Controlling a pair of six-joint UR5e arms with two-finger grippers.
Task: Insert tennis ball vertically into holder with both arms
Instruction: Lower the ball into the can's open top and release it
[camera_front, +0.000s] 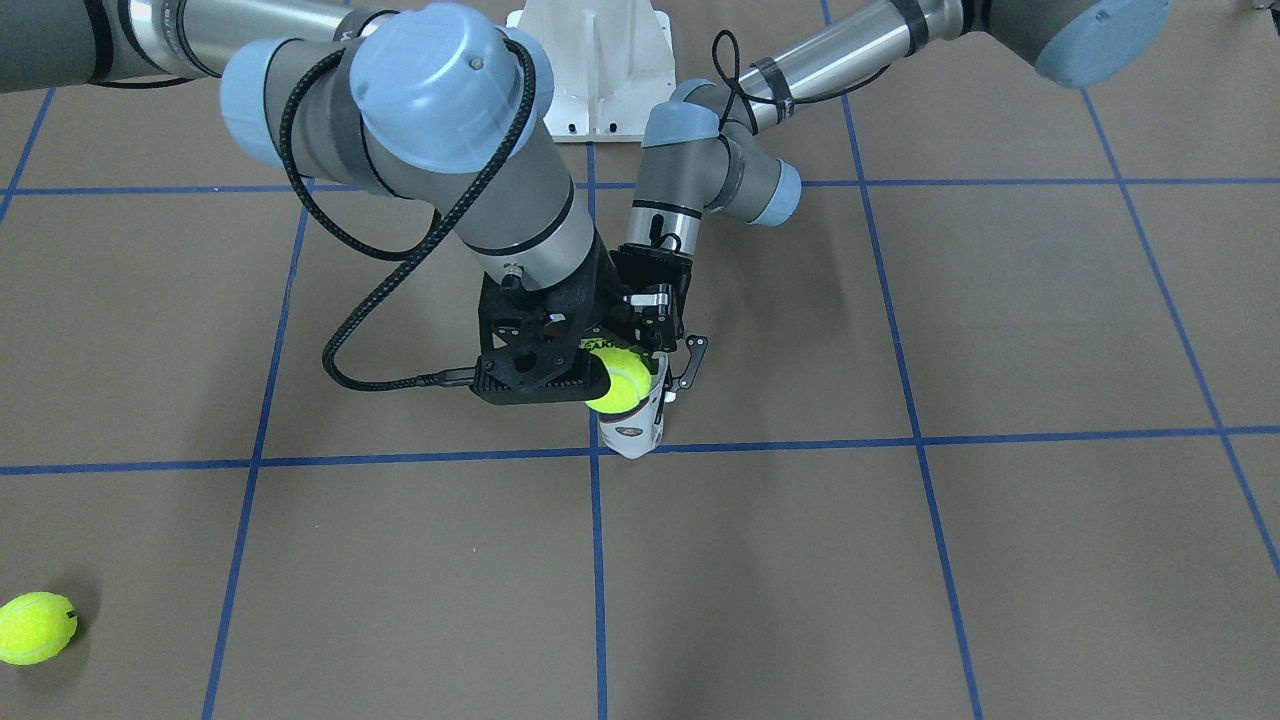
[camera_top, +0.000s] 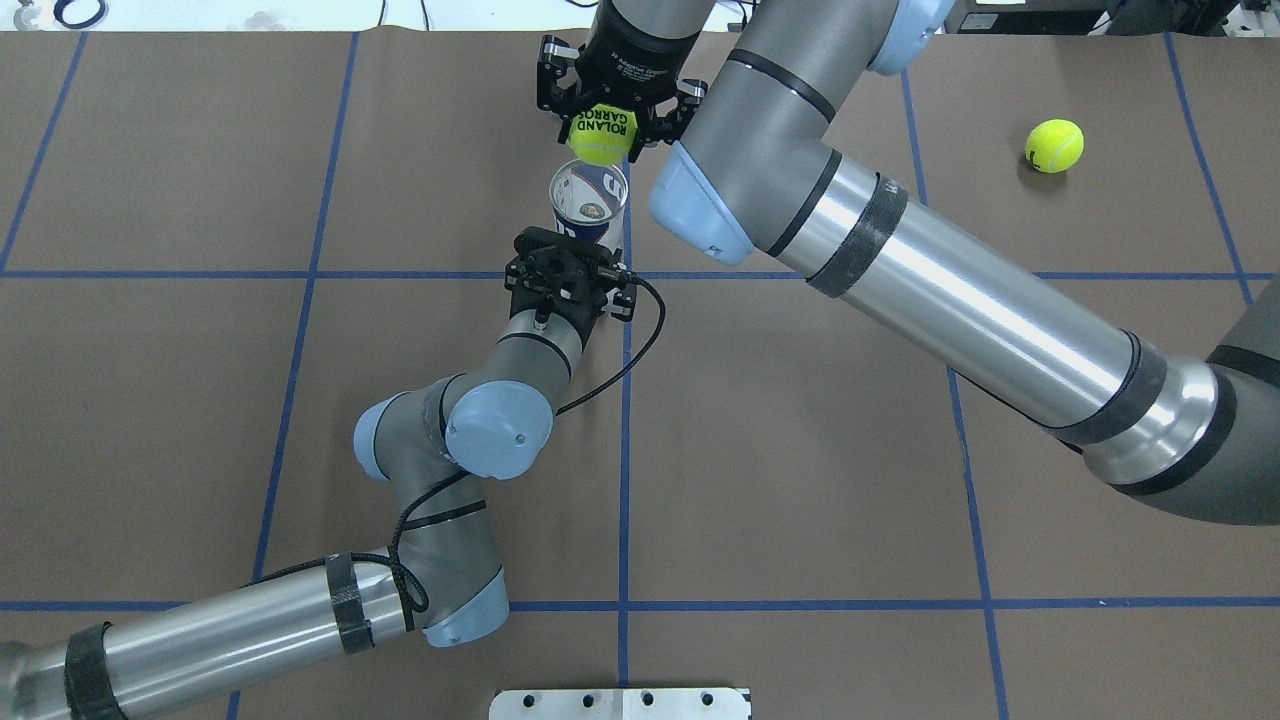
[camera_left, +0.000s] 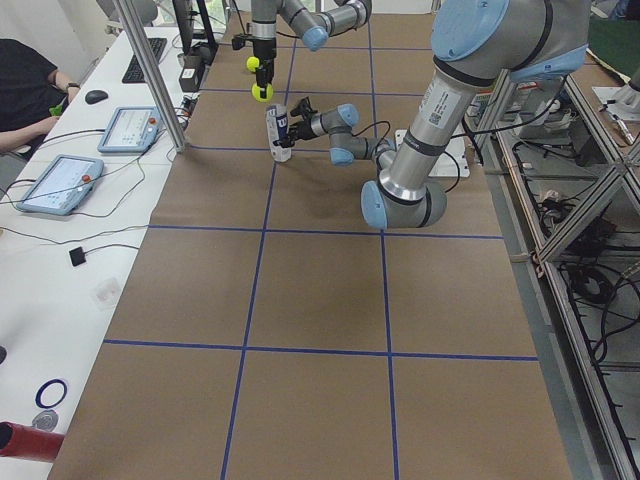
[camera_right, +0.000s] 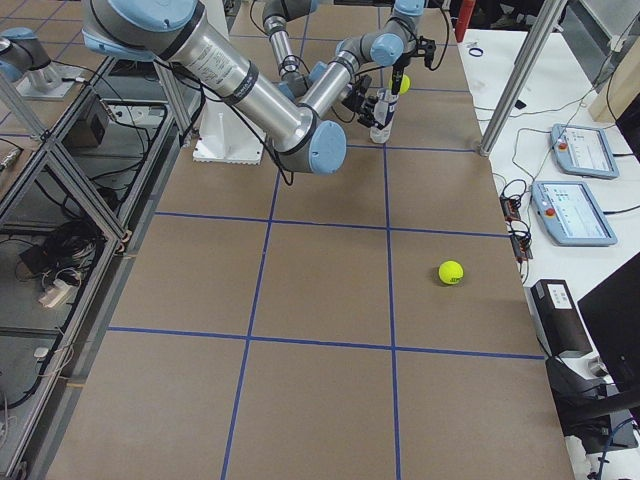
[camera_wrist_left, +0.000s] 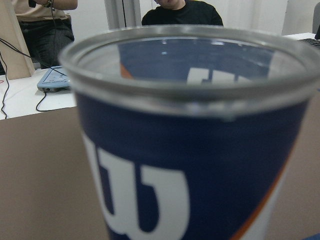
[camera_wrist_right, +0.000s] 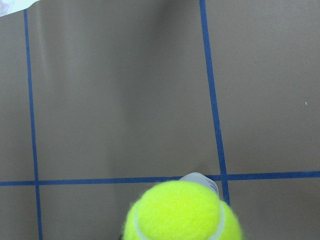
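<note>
The holder (camera_top: 590, 200), a clear tube with a navy and white label, stands upright on the brown table. My left gripper (camera_top: 578, 252) is shut on its side; the tube fills the left wrist view (camera_wrist_left: 190, 165). My right gripper (camera_top: 604, 122) points down and is shut on a yellow tennis ball (camera_top: 600, 142). The ball (camera_front: 620, 378) hangs just above the tube's open rim (camera_front: 632, 425), slightly off toward the operators' side. In the right wrist view the ball (camera_wrist_right: 182, 212) hides most of the tube, whose lower end peeks out.
A second tennis ball (camera_top: 1054, 145) lies loose on the table at the far right, at the near left in the front view (camera_front: 36, 628). The white robot base (camera_front: 590, 70) stands at the near edge. Operator desks with tablets (camera_left: 60, 180) line the far side.
</note>
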